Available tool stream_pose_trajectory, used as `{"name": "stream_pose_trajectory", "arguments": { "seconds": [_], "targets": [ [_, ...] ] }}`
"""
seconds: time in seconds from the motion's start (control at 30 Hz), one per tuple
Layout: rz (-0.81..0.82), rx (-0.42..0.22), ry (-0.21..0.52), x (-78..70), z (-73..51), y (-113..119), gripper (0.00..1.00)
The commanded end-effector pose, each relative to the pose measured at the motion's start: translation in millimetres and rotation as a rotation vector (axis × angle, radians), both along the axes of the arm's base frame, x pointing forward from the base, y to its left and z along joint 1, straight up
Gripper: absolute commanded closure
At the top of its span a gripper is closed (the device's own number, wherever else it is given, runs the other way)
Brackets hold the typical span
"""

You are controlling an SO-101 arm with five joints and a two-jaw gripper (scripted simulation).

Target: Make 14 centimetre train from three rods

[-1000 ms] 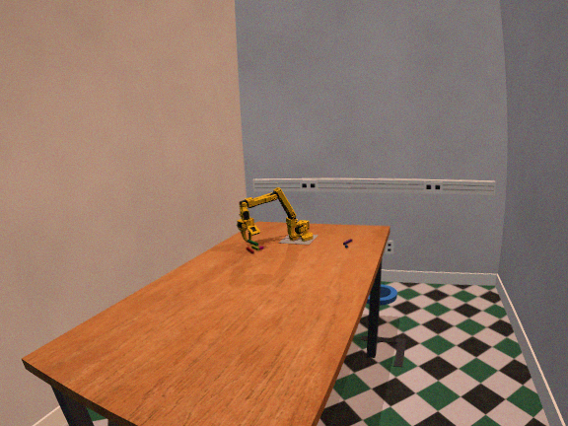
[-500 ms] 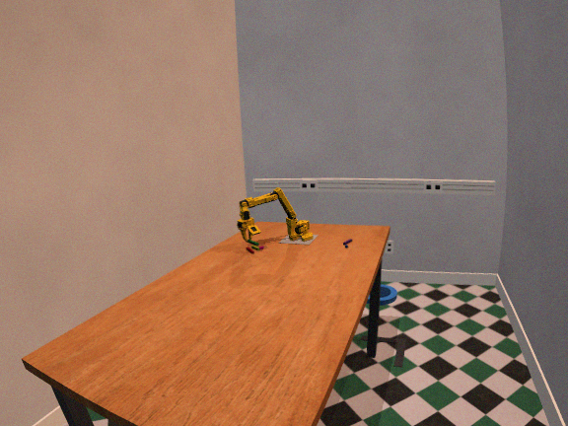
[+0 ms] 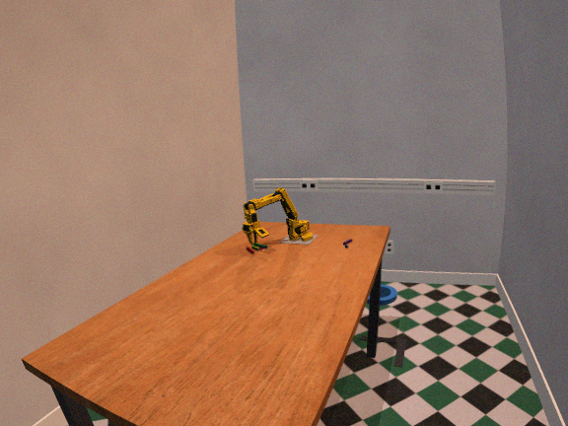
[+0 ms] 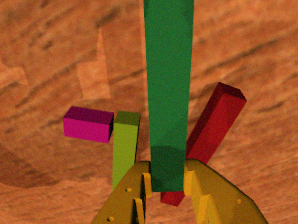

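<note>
Near the yellow arm's base (image 3: 312,240), the gripper (image 4: 168,185) is closed tight on one end of the green rod (image 4: 169,63). That long rod sticks straight out from the jaws and looks lifted off the wooden table (image 3: 207,316), because the red rod (image 4: 214,123) shows under it. Just left of the green rod lies the lime rod (image 4: 124,145), and the magenta rod (image 4: 88,124) sits at the lime rod's far end, touching or nearly so. I think the green rod is held by its end so it can be swung clear. Lime, magenta and red would add up to fourteen, so green seems to be in the way.
</note>
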State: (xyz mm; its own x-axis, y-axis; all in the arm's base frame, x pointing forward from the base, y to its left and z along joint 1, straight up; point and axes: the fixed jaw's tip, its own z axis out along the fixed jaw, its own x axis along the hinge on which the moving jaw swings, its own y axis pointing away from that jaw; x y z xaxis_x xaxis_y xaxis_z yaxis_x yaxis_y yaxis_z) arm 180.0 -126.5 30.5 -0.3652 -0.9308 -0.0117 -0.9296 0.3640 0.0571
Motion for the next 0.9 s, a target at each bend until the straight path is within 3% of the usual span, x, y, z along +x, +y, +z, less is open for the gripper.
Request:
{"name": "stream_pose_trajectory", "arguments": {
  "seconds": [0.0, 0.2, 0.37, 0.47, 0.63, 0.87],
  "targets": [
    [0.078, -0.012, -0.019, 14.4, 2.9, 23.4, 1.00],
    [0.236, -0.013, -0.019, 29.2, 2.2, 72.9, 1.00],
    [0.383, -0.014, -0.020, 31.9, 1.5, 120.1, 1.00],
    [0.413, -0.015, -0.020, 31.2, 1.4, 129.7, 1.00],
    [0.562, -0.016, -0.021, 21.2, 0.5, 175.7, 1.00],
    [0.753, -0.017, -0.023, -5.7, -0.7, 228.0, 1.00]
  ]
}}
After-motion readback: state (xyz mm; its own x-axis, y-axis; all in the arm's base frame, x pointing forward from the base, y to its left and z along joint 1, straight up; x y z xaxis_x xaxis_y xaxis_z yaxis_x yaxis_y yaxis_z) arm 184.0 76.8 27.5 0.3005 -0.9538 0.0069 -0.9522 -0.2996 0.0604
